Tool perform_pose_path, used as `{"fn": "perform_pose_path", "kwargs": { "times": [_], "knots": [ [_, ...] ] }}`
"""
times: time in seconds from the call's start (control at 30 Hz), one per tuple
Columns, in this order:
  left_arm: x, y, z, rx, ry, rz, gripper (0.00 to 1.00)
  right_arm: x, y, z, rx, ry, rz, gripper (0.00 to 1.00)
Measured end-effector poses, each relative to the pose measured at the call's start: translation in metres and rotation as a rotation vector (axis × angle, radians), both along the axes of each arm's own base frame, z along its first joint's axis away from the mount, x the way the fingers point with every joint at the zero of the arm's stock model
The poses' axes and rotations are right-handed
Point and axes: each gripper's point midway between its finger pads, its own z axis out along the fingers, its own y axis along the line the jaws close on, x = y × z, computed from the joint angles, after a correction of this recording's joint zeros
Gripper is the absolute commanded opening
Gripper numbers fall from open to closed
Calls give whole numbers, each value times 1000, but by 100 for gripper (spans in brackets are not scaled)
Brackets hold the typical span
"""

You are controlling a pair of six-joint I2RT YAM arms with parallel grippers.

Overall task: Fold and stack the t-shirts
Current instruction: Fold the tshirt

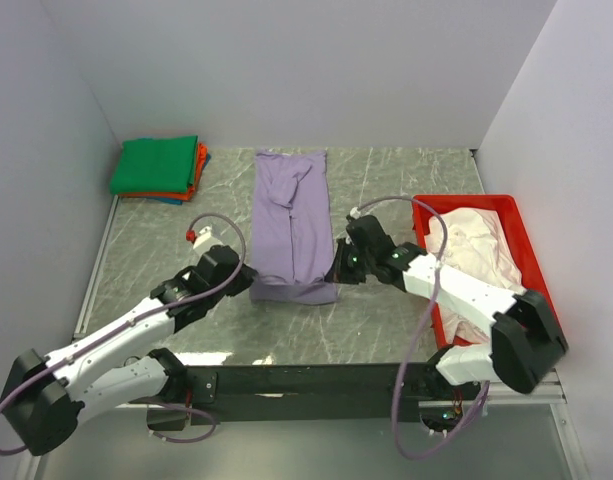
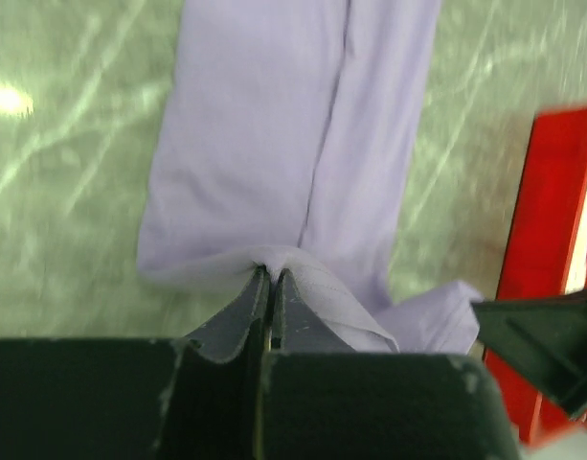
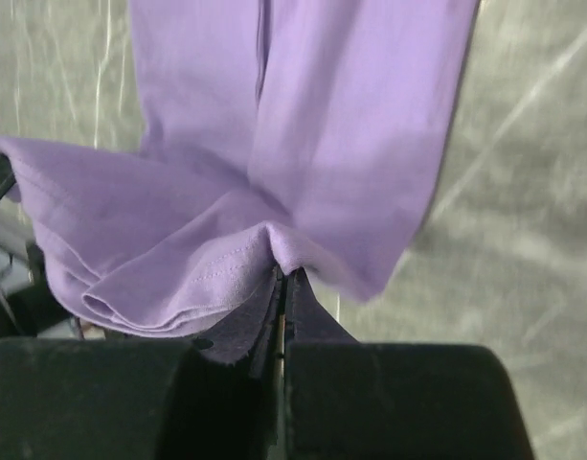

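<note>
Lavender purple cloth t-shirt: was laid out as a long narrow strip down the middle of the table, sides already folded in. The far end sat flat, and the near end was bunched up between the two grippers.
Left gripper: was pinched tight on the near-left corner of the purple shirt. In its wrist view the cloth puckered right at the fingertips.
Right gripper: same deal on the near-right corner, jaws closed on a fold of the purple cloth.
Near edge of the shirt: looked doubled over. The right wrist view showed a stitched hem curling in a couple of layers just left of that gripper.
Stack of folded cloth t-shirts: sat in the far-left corner, well apart from the purple one. Green was on top, orange-red under it, and a sliver of blue at the bottom.
Red plastic rectangular tray: was on the right side of the table, with the right arm reaching out past it.
Pale pinkish-white crumpled shirt: was heaped inside the tray, not folded.
Grey-green marbled table: everything rested on it.
</note>
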Motion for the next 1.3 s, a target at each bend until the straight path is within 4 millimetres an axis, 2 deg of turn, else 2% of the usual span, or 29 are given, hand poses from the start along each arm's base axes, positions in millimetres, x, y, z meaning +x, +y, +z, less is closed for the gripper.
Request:
{"fn": "perform_pose_path", "kwargs": {
  "times": [0.13,0.27,0.33,0.53,0.73,0.93,1.3],
  "knots": [
    [30,8,-13,11,4,77,0,33,7,-7,-12,15,-45,0],
    [60,14,-33,46,39,122,0,75,9,-9,-10,25,-112,0],
    [81,18,-40,62,56,142,0,99,9,-7,-2,22,-148,0],
    [151,13,-32,39,36,156,0,152,6,-10,7,24,-220,0],
    [200,-4,-25,29,12,115,1,192,-7,-22,19,50,-273,0],
    [221,-11,-35,41,34,85,1,216,-15,-28,42,76,-295,0],
    [230,5,-48,51,80,109,1,241,-8,-30,100,90,-259,0]
  ]
}}
